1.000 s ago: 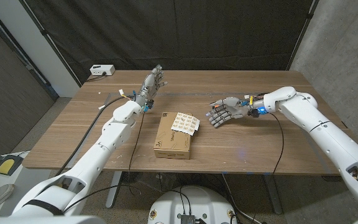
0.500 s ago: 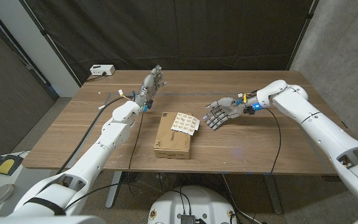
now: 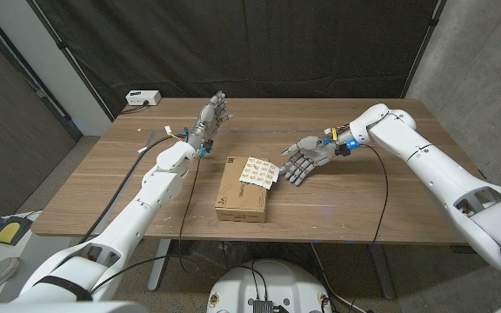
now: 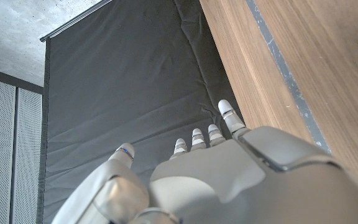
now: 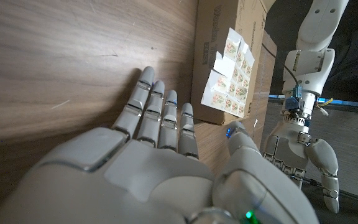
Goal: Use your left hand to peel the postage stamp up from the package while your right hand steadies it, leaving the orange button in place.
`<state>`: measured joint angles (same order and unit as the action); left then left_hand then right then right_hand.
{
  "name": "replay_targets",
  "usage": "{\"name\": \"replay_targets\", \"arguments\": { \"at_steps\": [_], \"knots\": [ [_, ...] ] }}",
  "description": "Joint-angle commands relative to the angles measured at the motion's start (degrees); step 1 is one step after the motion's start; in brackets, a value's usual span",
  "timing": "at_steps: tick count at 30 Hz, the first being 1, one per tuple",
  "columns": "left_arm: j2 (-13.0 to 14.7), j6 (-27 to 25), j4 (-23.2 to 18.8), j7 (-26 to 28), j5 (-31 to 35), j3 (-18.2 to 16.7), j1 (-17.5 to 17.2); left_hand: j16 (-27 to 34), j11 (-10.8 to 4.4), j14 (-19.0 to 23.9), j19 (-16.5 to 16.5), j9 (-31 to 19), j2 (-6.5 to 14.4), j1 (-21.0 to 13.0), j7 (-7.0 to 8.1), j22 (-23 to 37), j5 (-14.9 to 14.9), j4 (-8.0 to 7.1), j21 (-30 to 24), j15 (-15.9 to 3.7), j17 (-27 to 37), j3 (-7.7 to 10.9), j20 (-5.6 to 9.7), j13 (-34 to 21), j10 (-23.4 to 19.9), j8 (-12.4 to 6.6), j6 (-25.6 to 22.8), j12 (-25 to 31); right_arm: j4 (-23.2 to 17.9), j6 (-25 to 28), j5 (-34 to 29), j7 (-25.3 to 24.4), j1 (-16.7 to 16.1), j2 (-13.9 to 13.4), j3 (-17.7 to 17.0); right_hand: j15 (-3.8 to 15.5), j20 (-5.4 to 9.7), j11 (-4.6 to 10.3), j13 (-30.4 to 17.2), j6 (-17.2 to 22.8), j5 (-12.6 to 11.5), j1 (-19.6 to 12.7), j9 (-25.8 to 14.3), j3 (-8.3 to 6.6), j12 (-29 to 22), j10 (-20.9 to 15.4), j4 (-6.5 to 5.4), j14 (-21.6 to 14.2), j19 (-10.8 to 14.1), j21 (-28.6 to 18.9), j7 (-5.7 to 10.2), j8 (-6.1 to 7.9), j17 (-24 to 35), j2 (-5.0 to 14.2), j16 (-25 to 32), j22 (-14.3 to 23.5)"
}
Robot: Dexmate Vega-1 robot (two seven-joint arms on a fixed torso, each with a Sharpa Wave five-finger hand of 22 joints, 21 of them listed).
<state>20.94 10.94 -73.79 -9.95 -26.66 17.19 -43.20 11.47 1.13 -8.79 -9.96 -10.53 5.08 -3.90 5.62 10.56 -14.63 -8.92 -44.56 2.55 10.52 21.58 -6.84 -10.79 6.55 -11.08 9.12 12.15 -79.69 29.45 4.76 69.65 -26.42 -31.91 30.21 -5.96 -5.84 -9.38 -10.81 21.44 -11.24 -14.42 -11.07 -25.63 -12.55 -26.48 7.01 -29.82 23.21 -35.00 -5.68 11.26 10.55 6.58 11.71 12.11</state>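
Hovering just beside the stamp sheet (image 3: 257,172) on the package (image 3: 243,193), right robot hand (image 3: 303,160) open; left robot hand (image 3: 210,120) open, raised above worktop (image 3: 94,191).

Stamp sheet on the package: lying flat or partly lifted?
Partly lifted. The stamp sheet curls off the package at one edge in the right wrist view; neither hand touches it.

A brown cardboard package (image 3: 243,189) is lying flat near the front middle of the wooden table, its long side running front to back. A white sheet of postage stamps (image 3: 258,172) with small reddish pictures is sitting on its far right corner, overhanging the edge and curling slightly upward.
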Motion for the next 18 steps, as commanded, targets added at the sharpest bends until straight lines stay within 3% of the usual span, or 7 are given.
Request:
{"name": "replay_targets", "arguments": {
  "at_steps": [1, 10, 18],
  "knots": [
    [-0.27, 0.37, 0.68, -0.06, 0.01, 0.00, 0.26, 0.01, 0.35, -0.26, -5.82, -0.12, 1.25, 0.34, 0.16, 0.12, -0.34, -0.03, 0.19, -0.32, 0.28, -0.25, -0.29, -0.22, 0.17, 0.01, -0.07, 0.04, 6.05, -2.05, -1.32, 5.97, 2.92, 2.93, 0.66, 0.41, 0.45, -0.32, -0.11, 0.85, -0.36, -0.32, -0.16, -0.31, -0.86, -2.03, -0.56, -2.29, 1.32, -1.23, -0.67, 0.47, 0.40, 0.48, 0.68, 0.56],
    [-0.50, 0.17, 1.15, 0.04, 0.09, 0.21, 0.57, 0.01, 0.21, -0.24, -5.81, -0.12, 1.26, 0.35, 0.14, 0.13, -0.34, -0.04, 0.33, -0.27, 0.28, -0.28, -0.34, -0.23, 0.24, 0.02, -0.07, -0.01, 9.33, -3.04, -0.86, 9.09, 3.33, 4.50, -0.82, 2.31, 1.62, -0.46, -0.17, 2.35, -0.49, -0.27, -0.12, -0.64, -1.61, -4.66, -0.88, -8.20, 3.77, -3.70, -1.84, 0.82, 0.67, 0.91, 2.20, 1.74],
    [-0.56, 0.28, 1.68, -0.20, 0.24, 0.43, 1.05, -0.02, 0.21, -0.29, -5.77, -0.12, 1.27, 0.35, 0.15, 0.14, -0.35, -0.04, 0.44, -0.31, 0.29, -0.31, -0.36, -0.23, 0.20, 0.03, -0.07, 0.00, 12.47, -3.99, 5.21, 9.30, 3.50, 4.31, -0.42, 2.53, 2.68, -0.96, -0.17, 2.41, -0.57, -0.60, -0.11, -0.94, -1.62, -5.05, -0.71, -8.61, 5.08, -4.87, -2.44, 0.72, 0.63, 0.96, 1.93, 2.23]
  ]
}}
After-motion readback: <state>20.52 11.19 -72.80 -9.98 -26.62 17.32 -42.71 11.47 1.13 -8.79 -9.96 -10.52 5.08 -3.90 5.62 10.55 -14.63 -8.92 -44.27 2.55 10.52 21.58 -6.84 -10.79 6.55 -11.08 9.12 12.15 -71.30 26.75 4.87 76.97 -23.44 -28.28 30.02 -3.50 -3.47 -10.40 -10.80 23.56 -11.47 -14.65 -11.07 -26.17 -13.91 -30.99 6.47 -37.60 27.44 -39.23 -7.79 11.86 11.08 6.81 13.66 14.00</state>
